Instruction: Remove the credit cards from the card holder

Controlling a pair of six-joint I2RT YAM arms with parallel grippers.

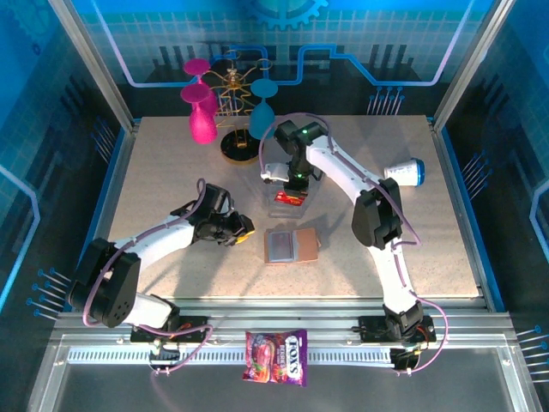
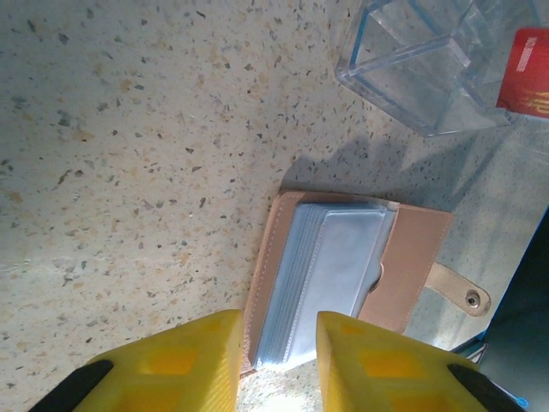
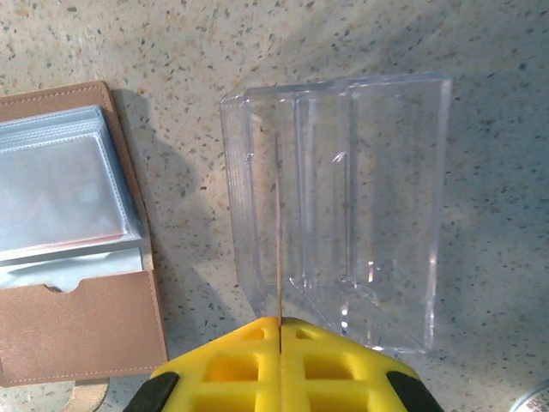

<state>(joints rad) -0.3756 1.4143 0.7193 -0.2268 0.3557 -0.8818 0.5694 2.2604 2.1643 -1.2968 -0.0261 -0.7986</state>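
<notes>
**Top view.** On the table [image 1: 154,172], the holder [image 1: 290,246] lies open and flat near the centre. Your left gripper [image 1: 244,228] sits at its 9 o'clock, near but apart. At its 12 o'clock your right gripper [image 1: 290,190] points down, with a red card [image 1: 289,201] just under it; the gripper body hides most of what is beneath. Toward 11 o'clock on the far side stands a gold rack [image 1: 232,94] with pink glasses [image 1: 201,120] and a blue glass [image 1: 262,113]. A white cup [image 1: 405,172] lies on its side at 3 o'clock. A candy bag [image 1: 276,356] rests on the near rail at 6 o'clock.

**Left wrist.**
- Your left gripper [image 2: 279,360] has its yellow fingers [image 2: 171,369] standing apart, with nothing clamped between them. The near edge of the holder [image 2: 343,266] shows in the gap below.
- The holder is open, with grey-blue clear sleeves stacked inside. Its tan flap is at 3 o'clock and its strap and snap at 4 o'clock. You cannot tell from here whether the sleeves hold cards.
- A clear box [image 2: 429,60] sits at 1 o'clock, with the red card [image 2: 525,73] at its right, against the frame edge.

**Right wrist.**
- Your right gripper [image 3: 279,324] is pressed shut on the card [image 3: 279,223]. The card is seen edge-on as a thin line running toward 12 o'clock.
- That line crosses the left compartment of the box [image 3: 377,172]. You cannot tell how deep it sits.
- The box is clear, with dividers splitting it into slots.
- The holder [image 3: 69,232] lies at 9 o'clock, open with sleeves up, beside the box but apart from it.
</notes>
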